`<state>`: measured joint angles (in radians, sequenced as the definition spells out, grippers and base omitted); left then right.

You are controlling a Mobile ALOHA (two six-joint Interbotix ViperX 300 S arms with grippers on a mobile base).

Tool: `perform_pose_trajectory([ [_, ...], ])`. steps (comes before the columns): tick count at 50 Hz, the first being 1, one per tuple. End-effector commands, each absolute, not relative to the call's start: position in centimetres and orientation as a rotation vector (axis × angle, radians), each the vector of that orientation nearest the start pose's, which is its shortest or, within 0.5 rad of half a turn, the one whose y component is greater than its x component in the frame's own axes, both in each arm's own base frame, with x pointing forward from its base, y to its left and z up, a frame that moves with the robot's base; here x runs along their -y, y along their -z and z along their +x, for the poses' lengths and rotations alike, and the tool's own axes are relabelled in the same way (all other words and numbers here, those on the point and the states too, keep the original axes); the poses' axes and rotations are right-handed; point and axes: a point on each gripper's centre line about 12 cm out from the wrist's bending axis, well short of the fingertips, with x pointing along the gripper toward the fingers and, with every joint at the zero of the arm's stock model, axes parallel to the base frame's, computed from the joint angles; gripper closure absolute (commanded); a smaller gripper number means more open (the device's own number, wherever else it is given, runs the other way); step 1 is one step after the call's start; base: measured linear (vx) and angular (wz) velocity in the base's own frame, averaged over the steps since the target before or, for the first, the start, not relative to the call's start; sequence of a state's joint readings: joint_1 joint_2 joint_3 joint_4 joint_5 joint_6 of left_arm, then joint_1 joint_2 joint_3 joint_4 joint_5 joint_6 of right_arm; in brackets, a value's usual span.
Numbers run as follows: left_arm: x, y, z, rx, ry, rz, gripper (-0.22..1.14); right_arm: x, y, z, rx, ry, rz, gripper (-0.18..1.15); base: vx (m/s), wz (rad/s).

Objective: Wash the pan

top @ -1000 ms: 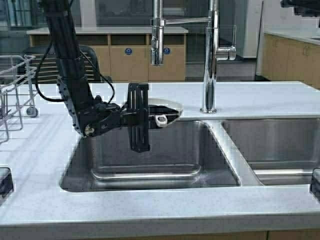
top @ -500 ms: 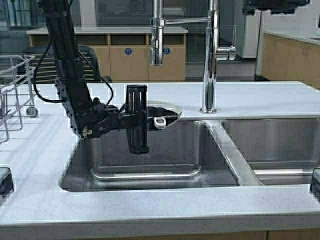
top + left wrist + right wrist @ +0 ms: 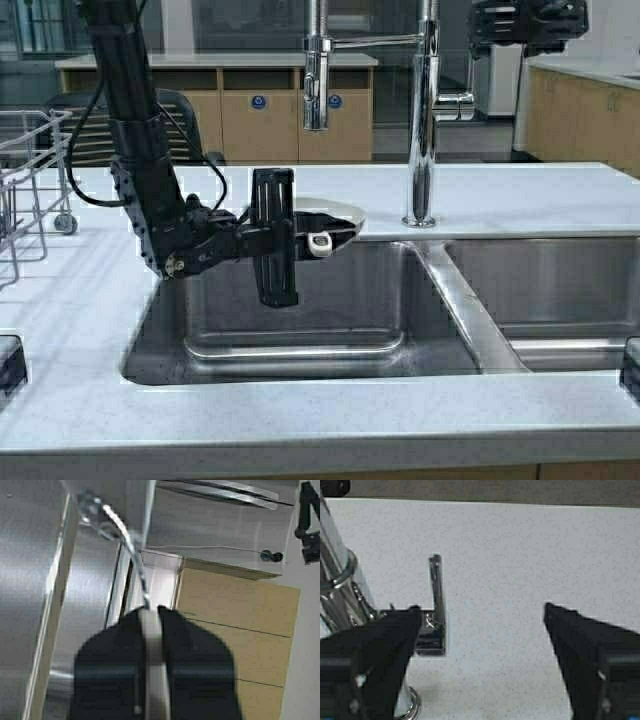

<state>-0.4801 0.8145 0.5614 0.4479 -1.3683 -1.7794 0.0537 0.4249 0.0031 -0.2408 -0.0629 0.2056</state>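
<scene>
Our left gripper fingers clamp the white pan by its handle over the left sink basin. Our right gripper hangs open above the faucet lever, high at the far right.

Even, bright indoor lighting, cool in tone. Soft glare streaks the steel sink walls and chrome faucet; shadows are faint. The left wrist view is soft throughout, near fingers blurred; the right wrist view is mildly unsharp.
</scene>
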Motion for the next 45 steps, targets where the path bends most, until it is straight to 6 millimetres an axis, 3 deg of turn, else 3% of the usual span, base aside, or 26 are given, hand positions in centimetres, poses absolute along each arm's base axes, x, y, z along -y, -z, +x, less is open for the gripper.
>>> perform_pose_trajectory([
  [1,24.6,-0.7,36.0,-0.741,0.722,-1.538,0.89,-3.5,-22.7,57.1,-0.318,-0.077,-0.042,-0.07,0.01,0.01],
  [15,24.7,-0.9,36.2,-0.733,0.730,-1.540,0.89,-3.6,-20.8,60.0,-0.353,-0.064,-0.046,-0.07,0.00,0.00],
  [30,24.7,-0.8,36.2,-0.734,0.730,-1.540,0.89,-2.8,-21.2,62.4,-0.397,-0.022,-0.043,-0.07,0.00,0.01],
  [45,24.8,-1.0,36.4,-0.728,0.736,-1.540,0.89,2.1,-20.6,62.8,-0.482,0.077,-0.005,-0.07,0.00,0.00],
])
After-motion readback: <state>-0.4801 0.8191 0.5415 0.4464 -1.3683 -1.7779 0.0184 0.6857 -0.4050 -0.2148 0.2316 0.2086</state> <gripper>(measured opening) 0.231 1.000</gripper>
